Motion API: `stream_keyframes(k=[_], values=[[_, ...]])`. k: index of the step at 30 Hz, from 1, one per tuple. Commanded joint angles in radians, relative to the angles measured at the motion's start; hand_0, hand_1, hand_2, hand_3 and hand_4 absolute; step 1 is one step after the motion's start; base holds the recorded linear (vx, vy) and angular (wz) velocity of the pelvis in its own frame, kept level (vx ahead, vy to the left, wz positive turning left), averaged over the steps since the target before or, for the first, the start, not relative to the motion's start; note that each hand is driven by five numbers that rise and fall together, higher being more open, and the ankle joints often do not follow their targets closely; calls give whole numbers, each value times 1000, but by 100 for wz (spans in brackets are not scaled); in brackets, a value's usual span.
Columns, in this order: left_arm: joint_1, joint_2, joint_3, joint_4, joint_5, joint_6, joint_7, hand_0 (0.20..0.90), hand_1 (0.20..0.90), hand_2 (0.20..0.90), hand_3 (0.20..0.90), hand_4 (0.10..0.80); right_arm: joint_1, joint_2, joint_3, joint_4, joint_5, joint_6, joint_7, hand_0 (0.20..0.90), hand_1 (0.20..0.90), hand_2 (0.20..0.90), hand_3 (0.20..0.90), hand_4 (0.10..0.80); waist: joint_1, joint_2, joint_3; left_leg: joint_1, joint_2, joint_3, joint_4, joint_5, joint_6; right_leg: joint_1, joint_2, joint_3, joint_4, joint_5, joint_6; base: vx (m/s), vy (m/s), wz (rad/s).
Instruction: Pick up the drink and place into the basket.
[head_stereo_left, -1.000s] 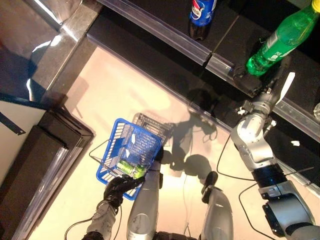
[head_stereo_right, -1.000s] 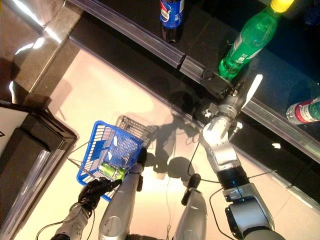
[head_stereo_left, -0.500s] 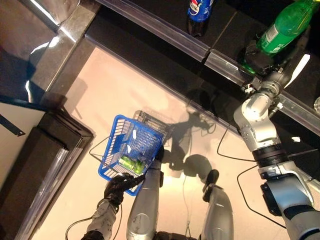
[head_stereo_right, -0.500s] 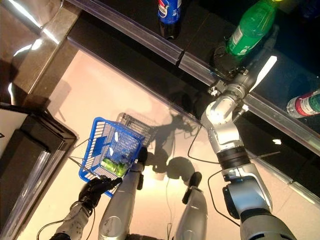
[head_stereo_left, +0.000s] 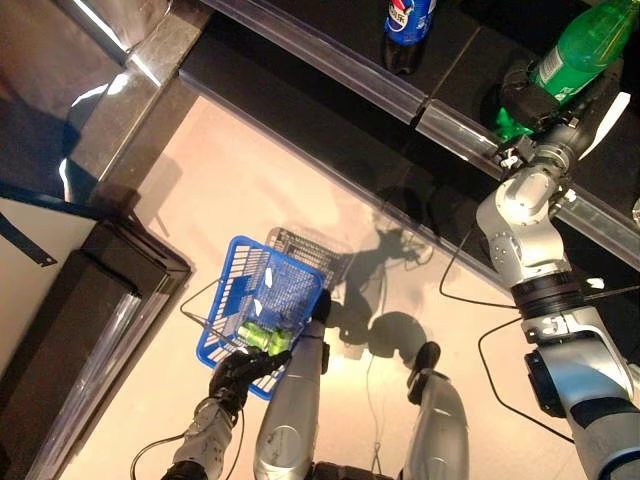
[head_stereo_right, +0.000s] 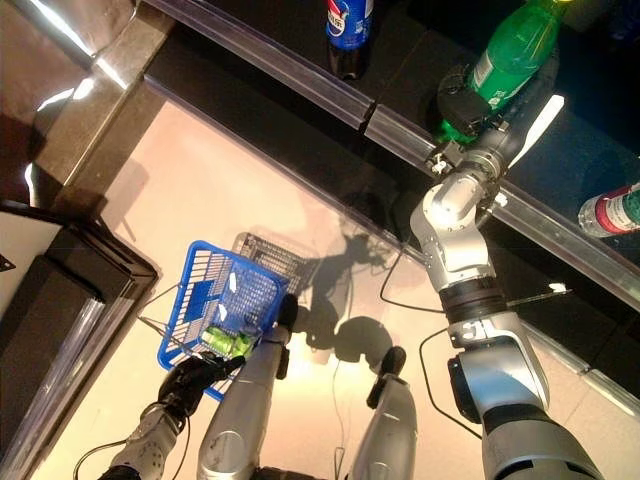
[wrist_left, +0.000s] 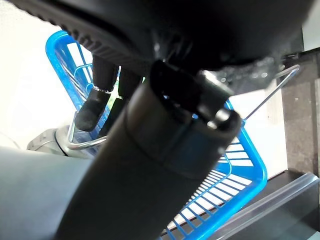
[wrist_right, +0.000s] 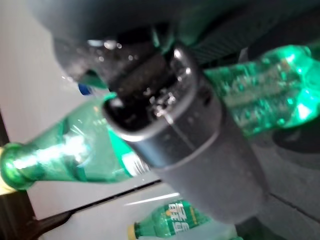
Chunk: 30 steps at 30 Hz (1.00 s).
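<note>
The right hand (head_stereo_left: 535, 95) is up at the shelf, its fingers still open round the green bottle (head_stereo_left: 590, 45), which leans up and away from them. The blue basket (head_stereo_left: 262, 293) hangs far below, its handle clenched in the left hand (head_stereo_left: 235, 375)

We saw two silver-grey arms of smooth rounded shells, the right arm (head_stereo_left: 525, 215) broken by a black band (head_stereo_left: 540, 292) and a dark round joint (head_stereo_left: 545, 380) lower down. The left arm (head_stereo_left: 205, 435) looked slimmer and greyer. Each ended in a dark hand, the left hand (head_stereo_left: 240, 370) matte black, the right hand (head_stereo_left: 535, 95) bearing a long white cover (head_stereo_left: 604, 110) on its back.
</note>
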Motion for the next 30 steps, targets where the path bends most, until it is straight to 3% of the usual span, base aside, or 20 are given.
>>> stream_keyframes(k=[1, 13, 20, 26, 30], values=[[91, 25, -74, -91, 8, -41, -77, 300, 300, 300, 200, 100, -156, -159, -1, -34, -7, -75, 55, 300, 300, 300, 200, 100, 25, 26, -19, 10, -57, -57, 125, -140, 53, -32, 45, -67, -23, 85, -105, 0, 0, 0], [66, 72, -33, -125, 17, -70, -75, 300, 300, 300, 200, 100, -88, -155, -38, -43, 62, -126, 92, 300, 300, 300, 200, 100, 28, -2, -19, 104, -45, -44, 104, -145, 49, 75, 55, -80, -37, 64, -108, -34, -61, 1], [74, 80, 15, -215, -51, -96, -59, 300, 300, 300, 200, 100, 40, -112, -90, -243, 52, -143, 133, 300, 300, 300, 200, 100, 26, -17, -37, 191, -35, -56, 72, -142, 37, 176, 70, -99, -35, 27, -122, -64, -89, 3], [127, 47, 98, -231, -20, -121, -72, 300, 300, 300, 200, 100, 194, -51, -66, -523, -94, -75, 256, 300, 300, 300, 200, 100, 15, -30, -107, 278, -13, -65, 3, -114, 12, 266, 85, -121, -66, 4, -136, 19, -22, 2], [156, 36, 143, -247, -1, -144, -97, 300, 300, 300, 200, 100, 269, -43, -25, -679, -82, -37, 372, 300, 300, 300, 200, 100, 7, -37, -159, 325, 0, -65, -20, -107, -3, 312, 93, -119, -70, -17, -145, 71, 5, 5]])
